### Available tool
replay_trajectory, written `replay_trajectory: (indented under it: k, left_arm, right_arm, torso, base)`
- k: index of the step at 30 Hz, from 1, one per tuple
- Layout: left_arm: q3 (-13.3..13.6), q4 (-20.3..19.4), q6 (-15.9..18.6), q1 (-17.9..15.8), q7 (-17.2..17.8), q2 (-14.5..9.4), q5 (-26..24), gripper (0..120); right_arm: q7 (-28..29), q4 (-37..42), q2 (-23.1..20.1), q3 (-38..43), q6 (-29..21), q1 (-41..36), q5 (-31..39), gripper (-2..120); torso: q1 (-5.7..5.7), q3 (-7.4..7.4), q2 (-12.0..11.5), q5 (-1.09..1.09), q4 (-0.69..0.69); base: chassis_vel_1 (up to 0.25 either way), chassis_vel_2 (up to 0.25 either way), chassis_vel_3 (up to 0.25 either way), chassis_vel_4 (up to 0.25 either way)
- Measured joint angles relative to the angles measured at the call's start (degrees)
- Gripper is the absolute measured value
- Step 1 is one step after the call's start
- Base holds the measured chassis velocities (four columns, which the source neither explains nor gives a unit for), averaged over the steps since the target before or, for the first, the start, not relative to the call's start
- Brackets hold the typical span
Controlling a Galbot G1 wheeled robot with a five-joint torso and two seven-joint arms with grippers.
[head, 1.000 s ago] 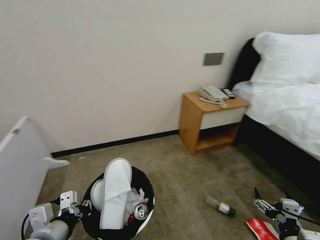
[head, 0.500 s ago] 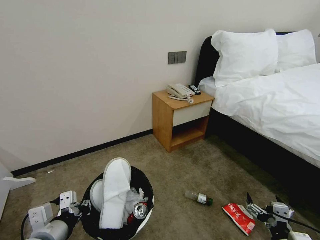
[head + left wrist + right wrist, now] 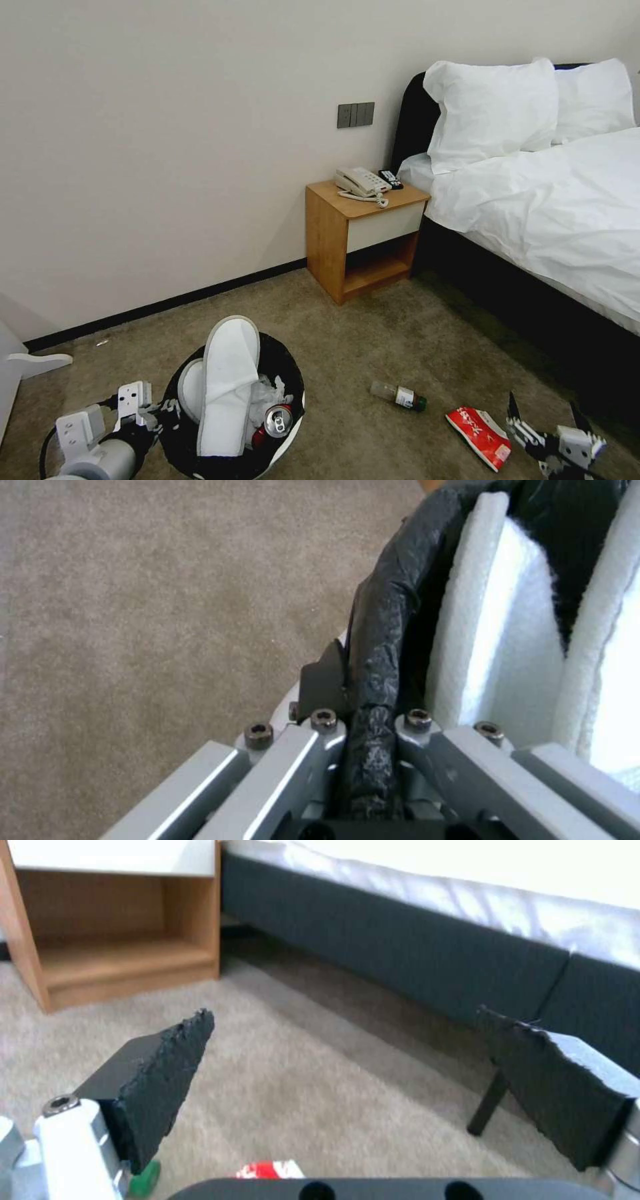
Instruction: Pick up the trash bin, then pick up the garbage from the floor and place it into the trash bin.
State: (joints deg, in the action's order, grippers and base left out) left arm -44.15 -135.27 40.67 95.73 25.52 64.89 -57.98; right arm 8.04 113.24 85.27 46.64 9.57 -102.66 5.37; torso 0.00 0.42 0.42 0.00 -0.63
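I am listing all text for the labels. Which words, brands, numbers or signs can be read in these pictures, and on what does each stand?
None can be read with certainty.
Red packet on the carpet: white lettering, too blurred to read.
Bottle: a pale label, too small to read.
Red can in the trash bin: no legible print.
Telephone on the nightstand: keys too small to read.

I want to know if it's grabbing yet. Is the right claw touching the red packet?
Apart. Head view shows the open right claw beside the red packet, carpet between them.
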Motion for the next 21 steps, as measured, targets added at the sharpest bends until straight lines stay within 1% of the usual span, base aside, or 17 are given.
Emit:
replay_trajectory:
  k: [7, 17, 21]
  left_arm:
    - [-0.01, 0.08, -0.03, 0.12, -0.03, -0.14, 0.29, 2]
    - [-0.03, 0.08, -0.33, 0.4, -0.08, -0.14, 0.37, 2]
    - [-0.01, 0.04, -0.35, 0.45, -0.07, -0.11, 0.37, 2]
  right_arm:
    - [0.25, -1.1, 1.27, -0.63, -0.09, -0.41, -0.21, 100]
    - [-0.02, -1.53, 1.38, -0.2, 0.32, -0.9, 0.28, 100]
    - [-0.01, -1.62, 1.4, -0.2, 0.48, -1.04, 0.28, 100]
  torso:
    - [0.0, 0.0, 0.0, 0.0, 0.01]
    - [0.0, 0.0, 0.0, 0.0, 0.01]
    - [0.0, 0.0, 0.0, 0.0, 0.01]
  base:
    - [0.0, 0.0, 0.0, 0.0]
    - [0.0, 0.0, 0.0, 0.0]
    - [-0.052, -0.055, -0.053, -0.044]
